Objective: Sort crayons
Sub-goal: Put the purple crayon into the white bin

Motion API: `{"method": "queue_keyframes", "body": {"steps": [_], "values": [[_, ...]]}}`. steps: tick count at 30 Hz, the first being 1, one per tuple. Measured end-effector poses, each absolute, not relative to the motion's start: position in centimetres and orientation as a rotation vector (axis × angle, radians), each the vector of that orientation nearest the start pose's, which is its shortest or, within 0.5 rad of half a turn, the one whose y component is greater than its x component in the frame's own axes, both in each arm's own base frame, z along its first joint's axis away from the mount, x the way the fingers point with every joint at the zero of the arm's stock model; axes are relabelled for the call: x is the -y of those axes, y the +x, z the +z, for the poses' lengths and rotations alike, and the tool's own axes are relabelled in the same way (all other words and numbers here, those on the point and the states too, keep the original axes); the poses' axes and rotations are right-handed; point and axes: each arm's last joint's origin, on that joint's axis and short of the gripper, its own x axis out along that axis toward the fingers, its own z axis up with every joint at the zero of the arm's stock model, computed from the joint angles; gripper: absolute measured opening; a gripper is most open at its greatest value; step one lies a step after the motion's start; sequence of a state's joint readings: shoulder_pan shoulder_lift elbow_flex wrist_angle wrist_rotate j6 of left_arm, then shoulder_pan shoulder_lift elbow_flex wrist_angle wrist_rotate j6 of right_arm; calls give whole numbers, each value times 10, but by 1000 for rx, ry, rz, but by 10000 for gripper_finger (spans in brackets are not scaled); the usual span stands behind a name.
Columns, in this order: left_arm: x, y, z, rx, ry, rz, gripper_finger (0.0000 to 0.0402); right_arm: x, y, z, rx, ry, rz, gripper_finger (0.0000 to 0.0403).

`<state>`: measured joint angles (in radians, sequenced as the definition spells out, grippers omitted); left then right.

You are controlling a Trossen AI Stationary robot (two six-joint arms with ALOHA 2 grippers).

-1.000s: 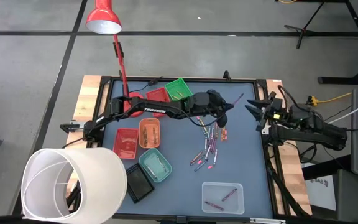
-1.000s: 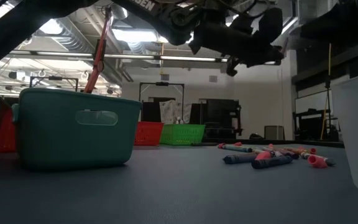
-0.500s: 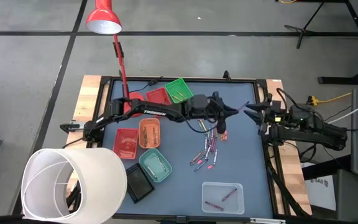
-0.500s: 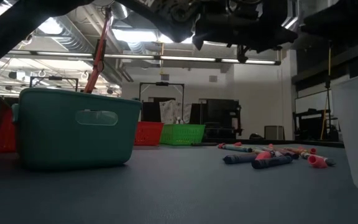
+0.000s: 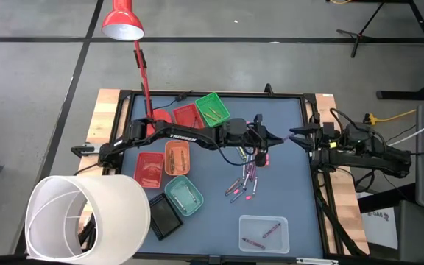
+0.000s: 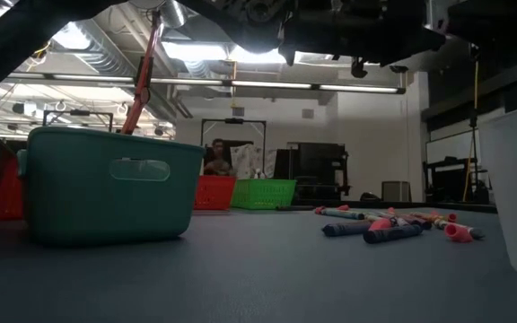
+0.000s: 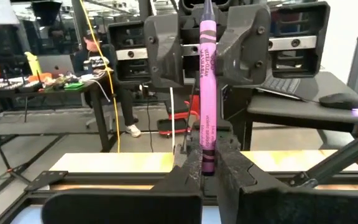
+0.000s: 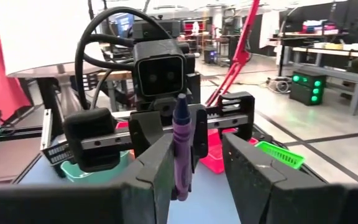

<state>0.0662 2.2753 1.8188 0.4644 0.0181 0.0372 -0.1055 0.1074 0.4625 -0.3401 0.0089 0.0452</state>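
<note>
A purple crayon (image 7: 206, 87) stands upright in the air between my two grippers, above the right middle of the table. My left gripper (image 5: 274, 138) reaches level across the table and is shut on it. My right gripper (image 5: 294, 137) faces it from the table's right edge, open. Its fingers (image 8: 156, 163) stand on either side of the crayon; whether they touch it I cannot tell. Several loose crayons (image 5: 245, 180) lie in a heap on the blue mat below; the low view shows this heap (image 6: 389, 224) too. My left gripper pinches the crayon's lower part (image 7: 205, 163) between its two fingers. The fingers come level from the table's left side and lie across the crayon. The crayon stands upright above them, pointed end up, lifted clear of the table.
Small trays stand on the mat's left half: green (image 5: 212, 107), red (image 5: 186, 115), orange (image 5: 177, 156), another red (image 5: 149, 169), teal (image 5: 184, 195) and black (image 5: 164, 218). A clear tray (image 5: 263, 232) with crayons sits near the front edge. A white cylinder (image 5: 87, 221) and a red lamp (image 5: 122, 22) stand left.
My left gripper has moved a little toward the right gripper and rolled about its own axis, bringing the crayon from a slant to upright. My right gripper has swung round at the wrist and now faces the left one, its fingers staying open.
</note>
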Motion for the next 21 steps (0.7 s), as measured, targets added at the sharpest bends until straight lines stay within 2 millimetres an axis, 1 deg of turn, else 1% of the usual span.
{"method": "queue_keyframes", "body": {"steps": [5, 14, 17, 21], "values": [[-35, 533, 251, 4, 37, 48, 2, 7, 63, 275, 17, 44, -109, 134], [-35, 533, 251, 2, 37, 57, 2, 5, 63, 275, 15, 17, -49, 131], [-35, 533, 251, 1, 37, 56, 2, 5, 63, 275, 15, 16, -49, 113], [-35, 533, 251, 1, 38, 57, 2, 5, 63, 275, 15, 16, -47, 76]]}}
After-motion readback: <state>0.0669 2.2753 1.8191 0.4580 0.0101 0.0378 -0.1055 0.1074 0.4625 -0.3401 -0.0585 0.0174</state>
